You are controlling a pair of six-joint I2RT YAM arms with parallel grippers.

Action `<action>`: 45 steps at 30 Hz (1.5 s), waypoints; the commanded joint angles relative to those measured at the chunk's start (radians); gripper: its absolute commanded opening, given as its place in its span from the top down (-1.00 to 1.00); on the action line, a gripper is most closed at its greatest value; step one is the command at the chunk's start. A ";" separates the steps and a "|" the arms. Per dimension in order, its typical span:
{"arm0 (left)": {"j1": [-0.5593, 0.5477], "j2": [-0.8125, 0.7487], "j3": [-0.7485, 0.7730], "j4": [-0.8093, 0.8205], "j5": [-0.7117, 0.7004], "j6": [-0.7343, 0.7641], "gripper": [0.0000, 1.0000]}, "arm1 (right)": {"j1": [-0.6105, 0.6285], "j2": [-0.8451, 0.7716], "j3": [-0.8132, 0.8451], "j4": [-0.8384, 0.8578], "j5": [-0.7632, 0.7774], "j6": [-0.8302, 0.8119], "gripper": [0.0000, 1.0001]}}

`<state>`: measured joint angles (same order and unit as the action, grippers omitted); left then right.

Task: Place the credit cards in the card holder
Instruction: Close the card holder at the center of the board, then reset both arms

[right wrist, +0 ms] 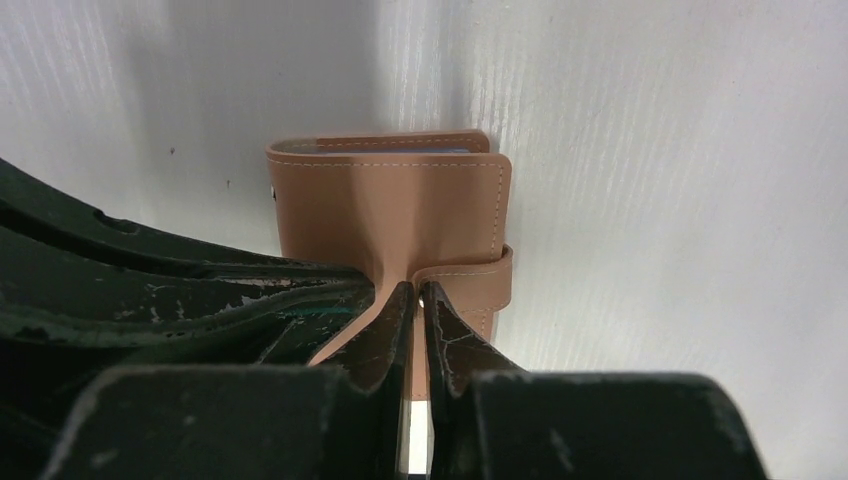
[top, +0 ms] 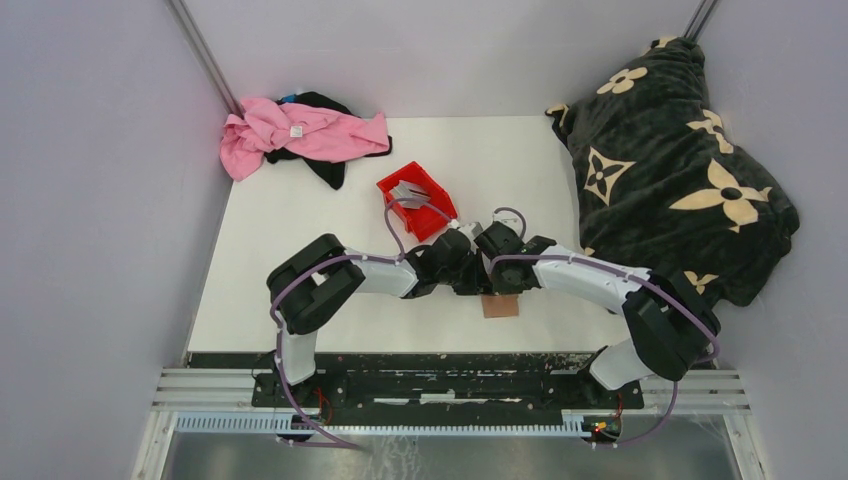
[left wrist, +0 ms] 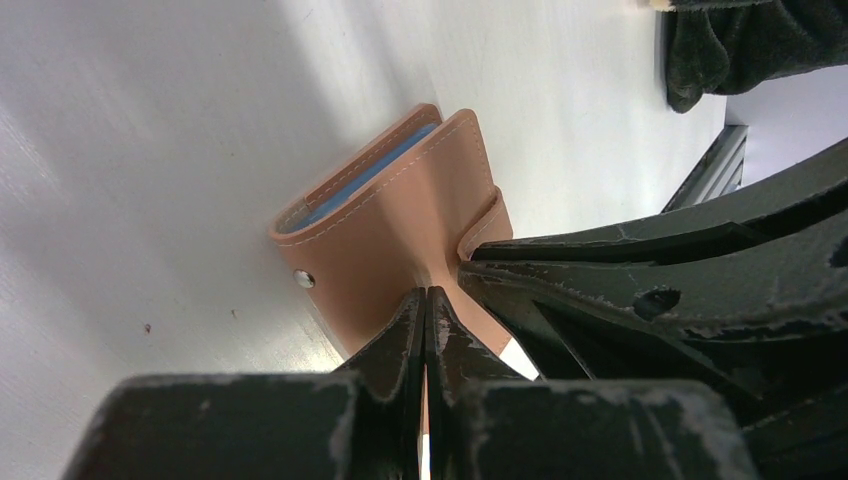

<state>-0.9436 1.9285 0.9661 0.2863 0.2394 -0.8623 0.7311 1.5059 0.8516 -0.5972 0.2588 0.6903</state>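
The card holder (right wrist: pixel 395 205) sat on the desk (top: pixel 300 220), low centre of the overhead view, a bluish card (left wrist: pixel 365 178) peeking from inside. The left tool (left wrist: pixel 426 300) pressed on its leather; the right tool (right wrist: pixel 417 295) pressed on it too, jaws nearly together.

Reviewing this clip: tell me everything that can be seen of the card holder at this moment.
The card holder is a small tan, leather-looking wallet with pale stitching along its edges, a metal snap stud and a strap tab. It lies on the white table near the arms' side, folded nearly shut, with a blue edge showing inside. The left gripper and right gripper both press on its top cover.
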 commanded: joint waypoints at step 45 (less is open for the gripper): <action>0.010 -1.063 -0.385 -0.545 -1.180 0.115 0.03 | -0.017 -0.137 0.379 -0.163 0.368 -0.184 -0.99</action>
<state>-0.9318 0.8783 0.6102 -0.2035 -0.7628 -0.7380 0.7177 1.3781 1.2003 -0.7277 0.5068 0.4992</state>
